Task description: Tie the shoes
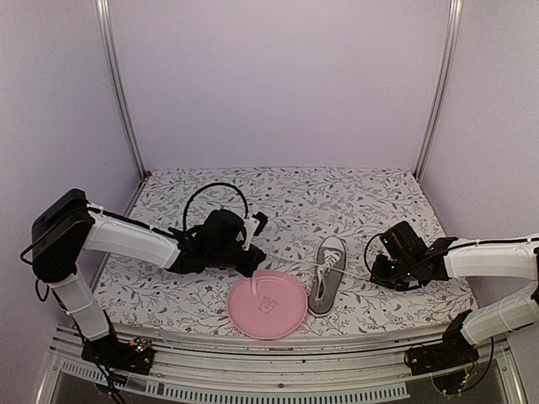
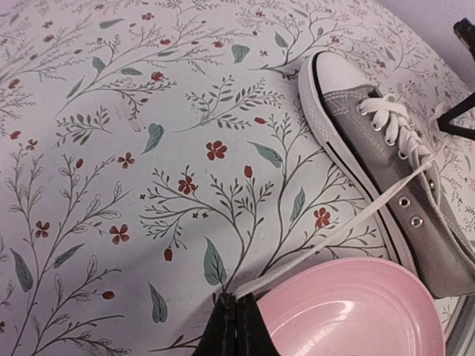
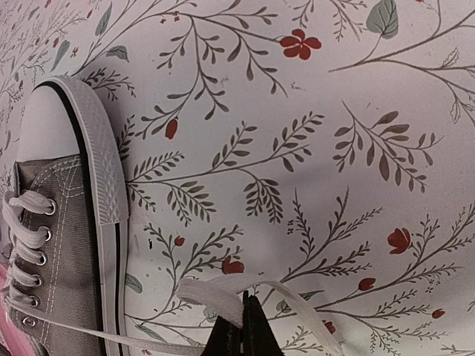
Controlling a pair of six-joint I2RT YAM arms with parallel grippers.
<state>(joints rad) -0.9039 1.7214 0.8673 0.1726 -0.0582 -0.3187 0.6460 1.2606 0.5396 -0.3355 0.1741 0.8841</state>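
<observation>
The left gripper (image 2: 236,305), at 11 o'clock of the pink plate (image 1: 268,307), and the right gripper (image 3: 249,310), at 3 o'clock of the grey sneaker (image 1: 327,276), each clamp a white lace (image 3: 204,289).

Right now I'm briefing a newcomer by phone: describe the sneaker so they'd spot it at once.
On the floral-print table, find the pink plate at the near edge. Right beside it, on the right, lies the sneaker, toe pointing to the far side. It is the only grey canvas thing, with white toe cap and white laces stretched out to the left hand and right hand.
</observation>
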